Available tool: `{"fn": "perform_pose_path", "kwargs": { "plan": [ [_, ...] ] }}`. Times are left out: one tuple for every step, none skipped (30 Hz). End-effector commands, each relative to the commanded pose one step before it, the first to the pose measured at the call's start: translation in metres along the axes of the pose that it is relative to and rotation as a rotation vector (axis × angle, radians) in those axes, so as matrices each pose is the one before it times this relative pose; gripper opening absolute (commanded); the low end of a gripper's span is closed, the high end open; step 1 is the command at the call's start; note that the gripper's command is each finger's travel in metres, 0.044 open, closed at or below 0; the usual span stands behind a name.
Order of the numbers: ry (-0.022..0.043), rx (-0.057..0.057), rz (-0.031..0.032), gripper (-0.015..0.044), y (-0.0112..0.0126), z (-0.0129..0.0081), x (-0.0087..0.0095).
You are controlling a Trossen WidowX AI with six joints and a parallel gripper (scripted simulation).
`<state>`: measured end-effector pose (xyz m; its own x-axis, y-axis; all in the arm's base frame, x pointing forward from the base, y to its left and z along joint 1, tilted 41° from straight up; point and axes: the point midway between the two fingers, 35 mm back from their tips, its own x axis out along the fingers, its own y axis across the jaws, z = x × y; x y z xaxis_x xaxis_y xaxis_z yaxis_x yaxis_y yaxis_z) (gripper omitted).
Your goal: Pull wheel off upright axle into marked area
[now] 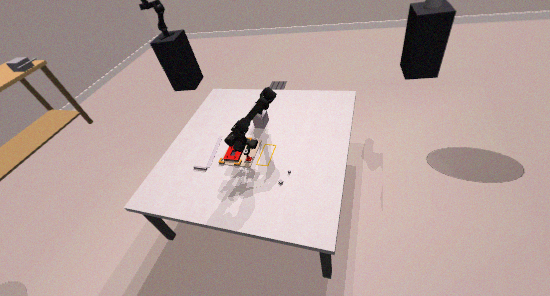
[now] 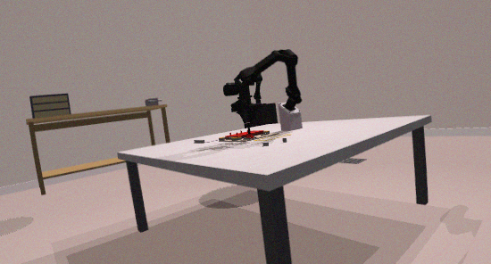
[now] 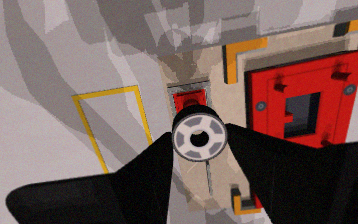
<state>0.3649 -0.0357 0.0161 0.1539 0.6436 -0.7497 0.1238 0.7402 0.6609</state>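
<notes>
One grey-walled room with a pale floor, two black pedestals and a wooden shelf bench (image 2: 95, 117). One white square tabletop (image 1: 300, 196) carrying a tan-and-red fixture board (image 3: 300, 100) and a yellow-outlined rectangular marked area (image 3: 112, 125). One black gripper (image 3: 200, 150), pinching a small grey spoked wheel (image 3: 199, 139) above the board. Step judged: carrying; next, shift sideways over the outline, lower, release.

top: high, far, angled down on whole table (image 1: 310, 136)
exterior: low, side-on, mid-range
wrist: close, looking down past gripper (image 3: 200, 150)
shared: red board (image 1: 231, 154), arm (image 2: 268, 72)
</notes>
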Motion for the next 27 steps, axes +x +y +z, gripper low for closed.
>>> {"fn": "perform_pose_path", "kwargs": {
  "plan": [
    [-0.00636, -0.0045, -0.00477, 0.0000, -0.00039, 0.00108, -0.01473],
    [0.00001, 0.0001, -0.00009, 0.0000, 0.00003, -0.00041, -0.00623],
    [0.00002, 0.0001, 0.00001, 0.0000, 0.00000, -0.00062, -0.00572],
    [0.00002, 0.0000, 0.00004, 0.0000, -0.00017, -0.00062, -0.00352],
    [0.00001, 0.0000, 0.00000, 0.0000, -0.00033, -0.00025, -0.00088],
    [-0.00001, 0.0000, -0.00002, 0.0000, -0.00063, 0.00009, -0.00030],
    [0.00127, 0.0074, 0.00471, 0.0000, 0.00026, 0.00016, 0.00757],
    [0.00004, -0.0001, -0.00030, 0.0000, 0.00218, -0.00076, -0.00022],
    [0.00007, -0.0001, -0.00048, 0.0000, 0.00362, -0.00130, -0.00036],
    [0.00007, -0.0002, -0.00055, 0.0000, 0.00444, -0.00166, -0.00043],
    [0.00006, -0.0002, -0.00051, 0.0000, 0.00441, -0.00173, -0.00042],
    [0.00006, -0.0002, -0.00046, 0.0000, 0.00437, -0.00179, -0.00040],
    [0.00005, -0.0002, -0.00041, 0.0000, 0.00433, -0.00185, -0.00039],
    [0.00004, -0.0002, -0.00037, 0.0000, 0.00429, -0.00191, -0.00037],
    [0.00003, -0.0002, -0.00032, 0.0000, 0.00424, -0.00197, -0.00036],
    [0.00003, -0.0002, -0.00027, 0.0000, 0.00420, -0.00202, -0.00034],
    [0.00002, -0.0002, -0.00022, 0.0000, 0.00414, -0.00208, -0.00033],
    [0.00002, -0.0002, -0.00017, 0.0000, 0.00411, -0.00214, -0.00032],
    [0.00002, -0.0002, -0.00013, 0.0000, 0.00406, -0.00219, -0.00030],
    [0.00001, -0.0002, -0.00008, 0.0000, 0.00401, -0.00225, -0.00029],
    [0.00001, -0.0002, -0.00003, 0.0000, 0.00396, -0.00230, -0.00028],
    [0.00001, -0.0002, 0.00002, 0.0000, 0.00391, -0.00235, -0.00026],
    [0.00001, -0.0002, 0.00007, 0.0000, 0.00386, -0.00240, -0.00025],
    [0.00001, -0.0002, 0.00011, 0.0000, 0.00381, -0.00245, -0.00024],
    [0.00001, -0.0002, 0.00016, 0.0000, 0.00375, -0.00250, -0.00022],
    [0.00001, -0.0002, 0.00021, 0.0000, 0.00370, -0.00255, -0.00021],
    [0.00001, -0.0002, 0.00026, 0.0000, 0.00364, -0.00259, -0.00020]
  ]
}}
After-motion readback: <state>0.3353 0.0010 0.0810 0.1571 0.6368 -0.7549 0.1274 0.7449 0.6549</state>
